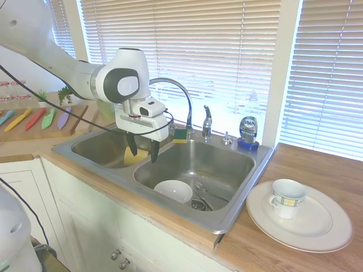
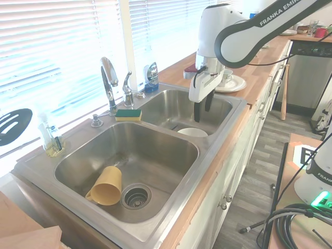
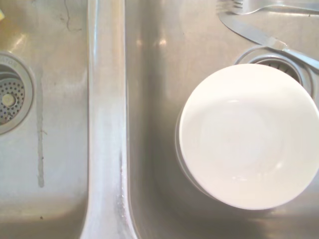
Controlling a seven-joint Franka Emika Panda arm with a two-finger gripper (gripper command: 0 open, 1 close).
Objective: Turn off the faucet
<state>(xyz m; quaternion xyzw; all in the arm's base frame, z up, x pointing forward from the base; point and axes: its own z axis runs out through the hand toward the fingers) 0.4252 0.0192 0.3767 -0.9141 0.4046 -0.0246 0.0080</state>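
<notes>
Faucet [image 1: 180, 101] handle [image 1: 207, 120] untouched behind the sink [image 1: 238, 192]; gripper [image 1: 143, 152], jaws parted and empty, hangs over the sink divider, presumably staged for approach.

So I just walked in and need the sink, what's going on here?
The white robot arm's gripper hangs open and empty over the divider of the steel double sink, above a white bowl. The chrome gooseneck faucet and its short lever handle at the back rim are untouched. A yellow mug lies in the other basin.
</notes>
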